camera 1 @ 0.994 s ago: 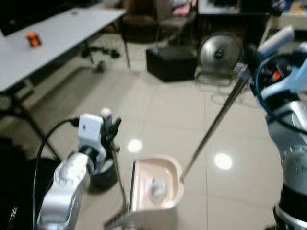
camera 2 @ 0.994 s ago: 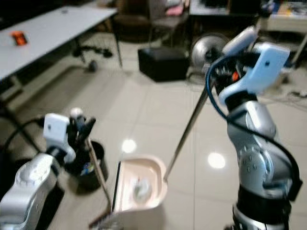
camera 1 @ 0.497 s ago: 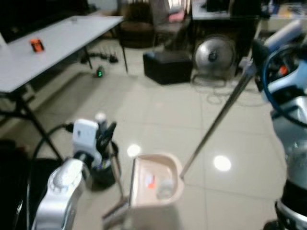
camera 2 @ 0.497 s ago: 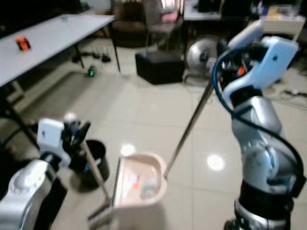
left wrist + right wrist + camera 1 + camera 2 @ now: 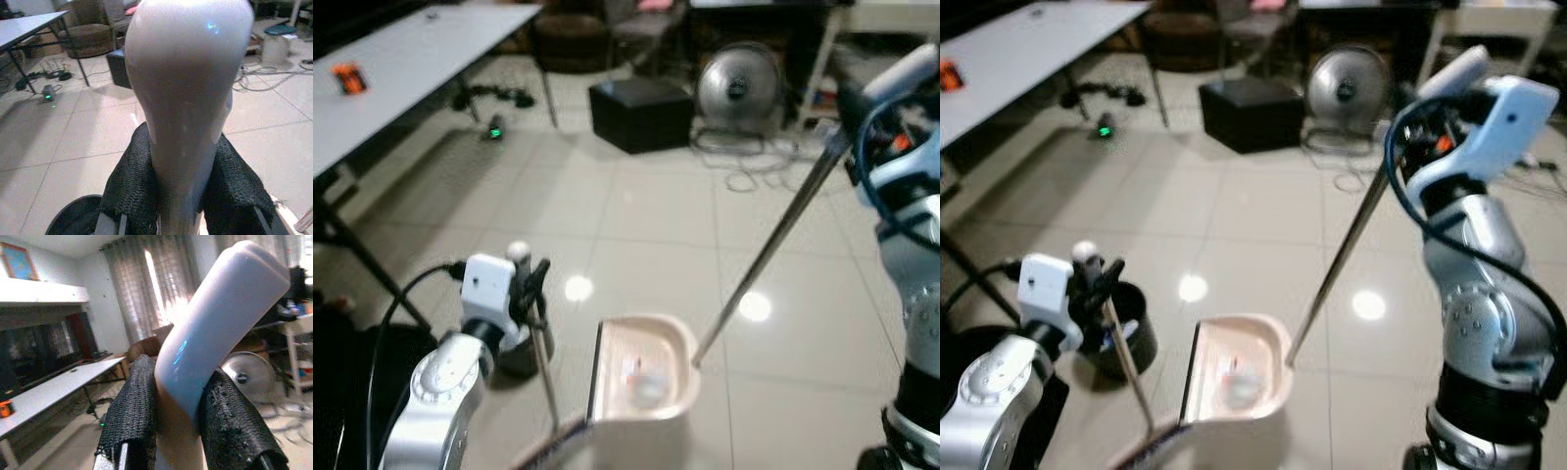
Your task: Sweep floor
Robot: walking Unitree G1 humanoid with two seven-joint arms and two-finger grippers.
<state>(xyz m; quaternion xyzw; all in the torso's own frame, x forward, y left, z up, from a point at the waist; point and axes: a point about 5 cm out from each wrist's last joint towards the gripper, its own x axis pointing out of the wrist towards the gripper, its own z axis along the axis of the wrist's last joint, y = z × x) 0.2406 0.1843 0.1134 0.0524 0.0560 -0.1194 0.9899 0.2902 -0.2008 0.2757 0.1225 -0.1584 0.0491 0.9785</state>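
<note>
Glossy pale tile floor [image 5: 656, 215] underfoot, two bright ceiling-light glints [image 5: 578, 288] bouncing off it. Along the left runs a long grey table [image 5: 401, 69] on black legs, a small orange object [image 5: 348, 78] near its far edge. Beyond it, cables and a green-lit device [image 5: 495, 129] lie on the tiles. At the back sit a black box [image 5: 641, 114], a round metal fan [image 5: 738, 86] with loose white cords beside it, and a brown armchair [image 5: 570, 39]. Grey curtains [image 5: 161, 279] glow with daylight.
</note>
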